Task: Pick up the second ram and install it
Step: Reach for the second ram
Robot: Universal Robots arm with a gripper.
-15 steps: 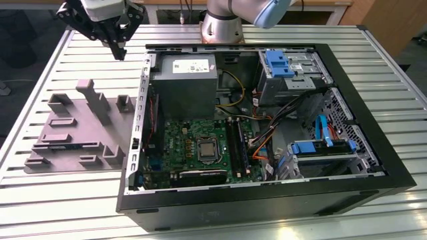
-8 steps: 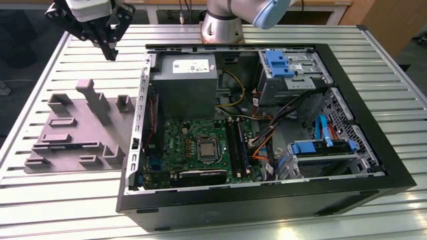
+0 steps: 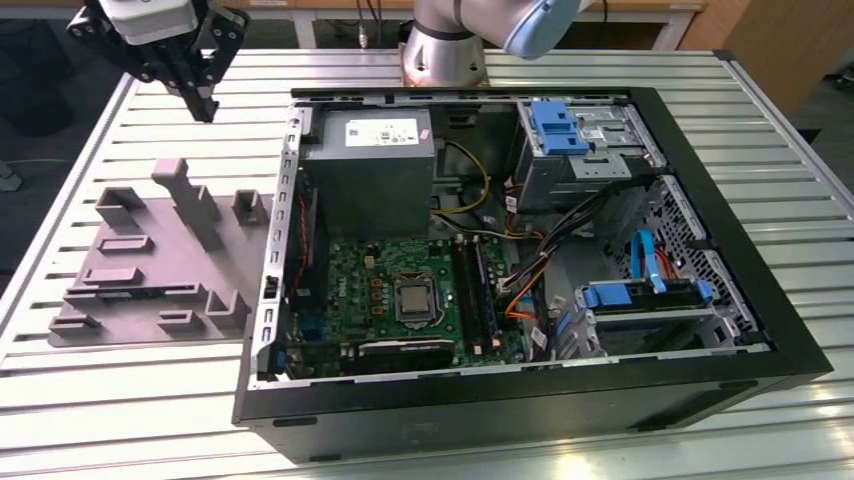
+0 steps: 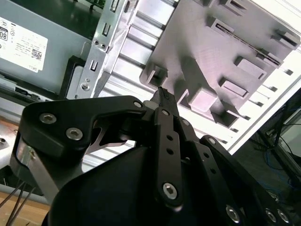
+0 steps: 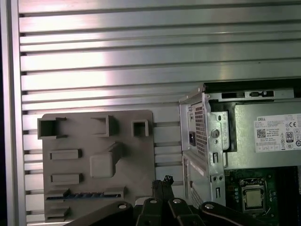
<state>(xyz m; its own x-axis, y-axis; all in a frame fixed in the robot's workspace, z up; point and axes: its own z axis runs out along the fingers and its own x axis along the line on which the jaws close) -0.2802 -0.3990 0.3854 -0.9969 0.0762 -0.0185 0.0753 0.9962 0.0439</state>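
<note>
The second ram [image 3: 140, 294] is a thin blue stick standing on edge in a slot of the grey tray [image 3: 147, 225], at the exterior view's left of the open computer case. In the first wrist view the second ram [image 5: 84, 195] shows as a blue strip low in the tray [image 5: 136, 155]. My gripper [image 3: 203, 105] hangs high over the tray's far end, near the case, its dark fingers together and holding nothing. Its tips point down toward the tray [image 4: 197, 47] in both wrist views, gripper [image 4: 163, 94] and gripper [image 5: 162, 181].
The open black computer case [image 3: 747, 300] lies flat on the slatted metal table [image 3: 80, 400]. Inside are the green motherboard [image 3: 367, 280], dark memory slots [image 3: 477, 290], a grey power supply [image 3: 374, 170], blue drive brackets [image 3: 558, 125] and loose cables. The case's metal wall [image 5: 209, 141] borders the tray.
</note>
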